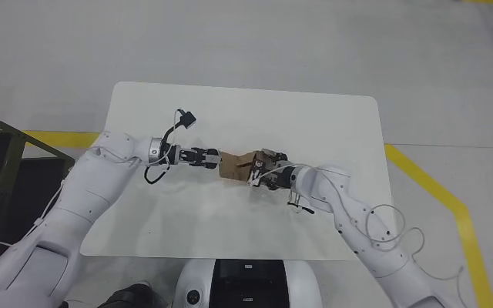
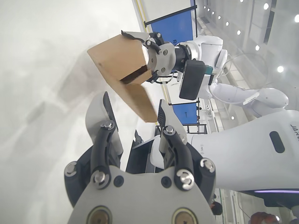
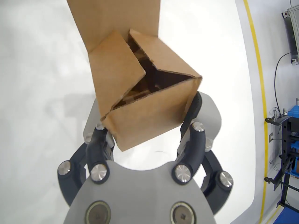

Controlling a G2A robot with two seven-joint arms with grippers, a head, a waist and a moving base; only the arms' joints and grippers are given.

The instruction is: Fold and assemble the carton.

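Currently: carton (image 1: 235, 165) is held over the middle of the table (image 1: 323, 123), about midway between its side edges. Brown cardboard, partly folded. The end flaps on the right arm's side stand apart, with dark gaps between them. One long flap sticks out straight toward the left arm. Right gripper (image 3: 148, 114) is clamped on the carton's body, one finger against each opposite wall. Left gripper (image 2: 135, 101) has its fingers spread apart; the long flap's tip lies between them, close by one finger, contact unclear.

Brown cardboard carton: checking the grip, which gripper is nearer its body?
Right. The right gripper clamps the brown cardboard carton; the left gripper, open, straddles its flap tip.
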